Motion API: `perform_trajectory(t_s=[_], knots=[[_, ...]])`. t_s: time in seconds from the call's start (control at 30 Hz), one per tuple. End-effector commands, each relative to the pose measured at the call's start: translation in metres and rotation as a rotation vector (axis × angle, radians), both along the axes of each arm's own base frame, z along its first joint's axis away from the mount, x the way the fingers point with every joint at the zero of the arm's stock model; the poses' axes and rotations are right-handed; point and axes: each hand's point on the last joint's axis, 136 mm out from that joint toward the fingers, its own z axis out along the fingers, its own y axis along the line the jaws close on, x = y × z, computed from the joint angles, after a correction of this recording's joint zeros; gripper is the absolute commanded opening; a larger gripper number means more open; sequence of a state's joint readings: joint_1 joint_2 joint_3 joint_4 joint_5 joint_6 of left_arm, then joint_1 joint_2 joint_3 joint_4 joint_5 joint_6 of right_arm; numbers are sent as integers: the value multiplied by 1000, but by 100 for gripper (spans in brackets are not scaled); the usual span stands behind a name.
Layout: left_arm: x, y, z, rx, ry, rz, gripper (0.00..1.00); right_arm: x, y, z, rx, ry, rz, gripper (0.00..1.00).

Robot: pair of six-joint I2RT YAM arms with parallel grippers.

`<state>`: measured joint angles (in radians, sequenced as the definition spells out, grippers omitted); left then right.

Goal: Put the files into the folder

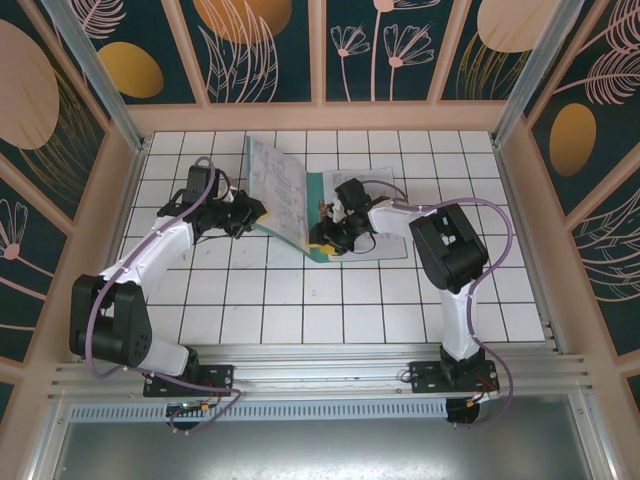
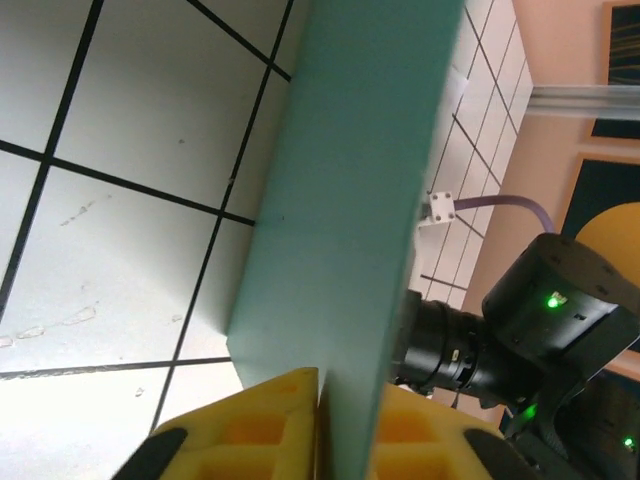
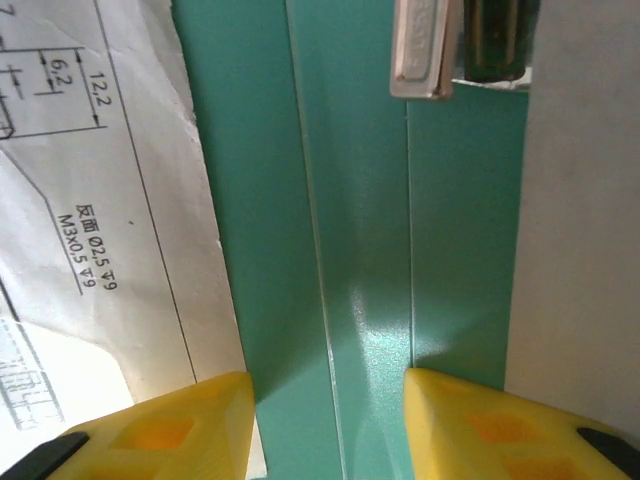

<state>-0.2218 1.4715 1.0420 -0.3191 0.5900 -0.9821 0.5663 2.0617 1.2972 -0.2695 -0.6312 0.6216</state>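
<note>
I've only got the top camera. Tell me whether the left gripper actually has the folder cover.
Observer: Yes. In the left wrist view, the left gripper has both yellow fingers closed on the edge of the teal folder cover.
Operator: Now report the right gripper's fingers.
Observer: In the right wrist view, the right gripper is open, with its fingers apart over the folder's inner fold and gripping nothing.
Operator: Say what lies beside that fold.
Observer: A printed sheet with dimension drawings lies along one side, and a clip sits at the fold's far end.

Glossy smooth plastic folder [image 3: 370, 300], matt paper files [image 3: 100, 200]
</note>
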Motion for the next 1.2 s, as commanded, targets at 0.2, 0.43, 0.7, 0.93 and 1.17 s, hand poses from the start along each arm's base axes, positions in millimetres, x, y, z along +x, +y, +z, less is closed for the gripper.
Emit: perform_trajectory(t_s=[0.2,0.43,0.7,0.93,1.17], knots=[[6,28,4,299,11,-47,0,10,-6,11,-13,-59,-37,45],[7,68,16,604,48,-96,0,55,-59,89,77,-320,-331,49],[19,73,29,682,17,-145,0,68,-117,47,0,-174,-477,45],[32,61,43,641,-40,-163,0,62,-93,22,-19,-87,-442,40],[38,33,59,563,-109,-186,8,43,-90,-10,-83,7,-422,33]])
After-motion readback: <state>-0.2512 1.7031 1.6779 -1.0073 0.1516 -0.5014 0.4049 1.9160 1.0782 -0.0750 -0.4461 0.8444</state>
